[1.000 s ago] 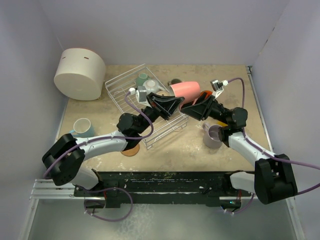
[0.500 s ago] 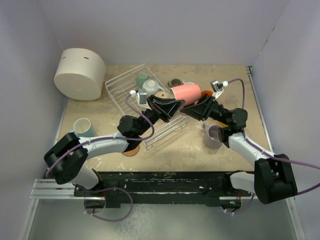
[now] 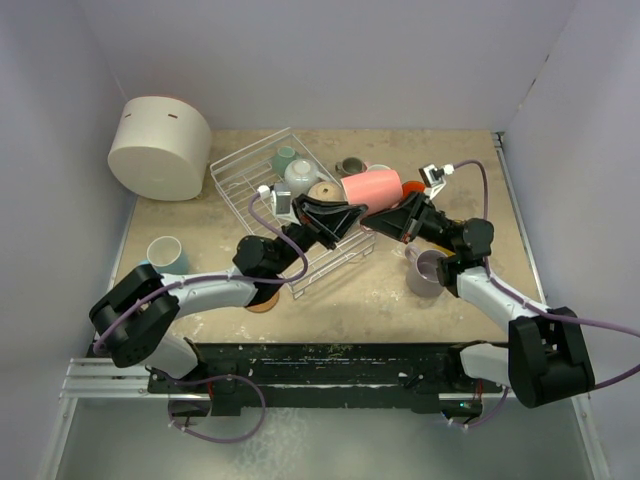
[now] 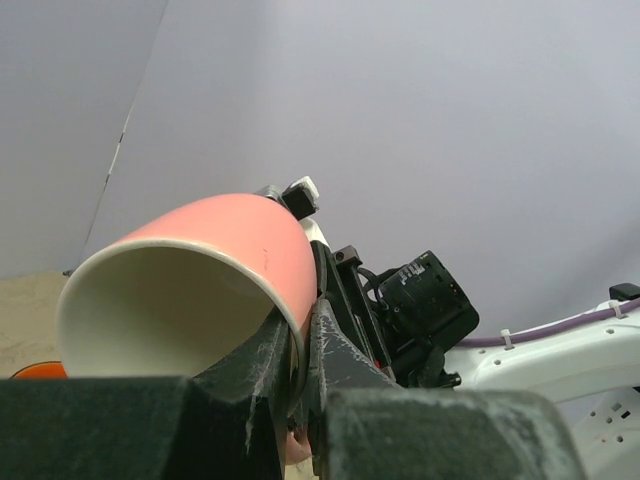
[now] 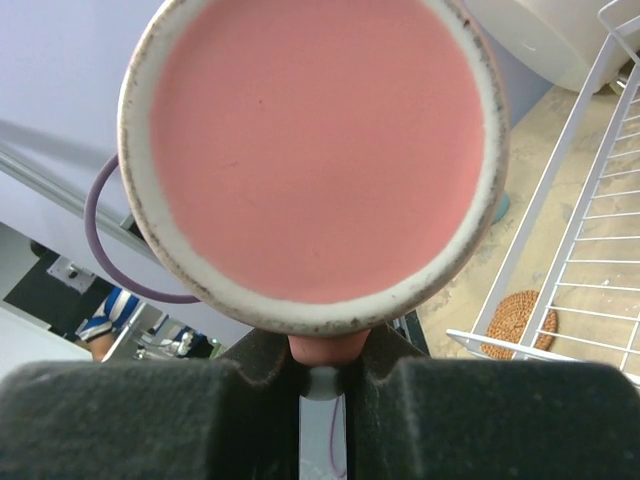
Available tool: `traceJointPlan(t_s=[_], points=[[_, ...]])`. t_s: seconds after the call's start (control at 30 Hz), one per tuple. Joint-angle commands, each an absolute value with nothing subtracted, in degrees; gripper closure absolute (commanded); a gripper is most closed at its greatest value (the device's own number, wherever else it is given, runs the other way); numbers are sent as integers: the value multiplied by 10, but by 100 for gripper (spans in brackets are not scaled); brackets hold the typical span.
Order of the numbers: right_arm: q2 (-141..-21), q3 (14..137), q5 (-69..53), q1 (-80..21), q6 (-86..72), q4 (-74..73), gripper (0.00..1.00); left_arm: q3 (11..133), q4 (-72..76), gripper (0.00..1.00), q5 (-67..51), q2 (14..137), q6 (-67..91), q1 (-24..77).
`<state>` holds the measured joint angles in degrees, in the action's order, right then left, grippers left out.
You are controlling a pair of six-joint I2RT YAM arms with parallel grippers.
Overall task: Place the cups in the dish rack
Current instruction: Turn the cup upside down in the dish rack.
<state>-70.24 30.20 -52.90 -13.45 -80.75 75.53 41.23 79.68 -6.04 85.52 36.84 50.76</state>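
Note:
A pink cup (image 3: 372,185) hangs on its side above the right end of the white wire dish rack (image 3: 240,170). My left gripper (image 3: 349,206) is shut on the cup's rim, one finger inside the mouth and one outside, as the left wrist view (image 4: 300,340) shows on the cup (image 4: 230,225). My right gripper (image 3: 386,210) is shut on the cup's handle; the right wrist view (image 5: 328,352) shows the cup's base (image 5: 320,140). A teal mug (image 3: 285,158), a white mug (image 3: 300,175) and a beige mug (image 3: 322,190) sit in the rack.
A lilac mug (image 3: 425,272) stands under the right arm. A light blue cup (image 3: 165,252) stands at the left. An olive-grey cup (image 3: 350,165) and an orange mug (image 3: 411,187) lie behind the grippers. A cork coaster (image 3: 262,298) lies near the rack. A large white container (image 3: 160,145) stands back left.
My left gripper has stayed shut on the pink cup's rim. The right gripper has closed on the handle; the cup has shifted slightly down and left.

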Motion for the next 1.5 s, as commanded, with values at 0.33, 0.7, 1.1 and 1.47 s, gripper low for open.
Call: traceJointPlan(t_s=[0.33, 0.7, 1.1, 1.47], points=[[-702, 312, -524, -131, -760, 797, 100, 345, 829, 49, -16, 806, 374, 514], [-700, 323, -549, -123, -688, 756, 100, 293, 677, 8, 4, 691, 355, 513], [-698, 366, -615, -114, -529, 638, 100, 349, 237, 1, -1, 475, 271, 455], [-690, 475, -662, -109, -171, 278, 100, 566, -141, 1, -70, 488, 198, 374]])
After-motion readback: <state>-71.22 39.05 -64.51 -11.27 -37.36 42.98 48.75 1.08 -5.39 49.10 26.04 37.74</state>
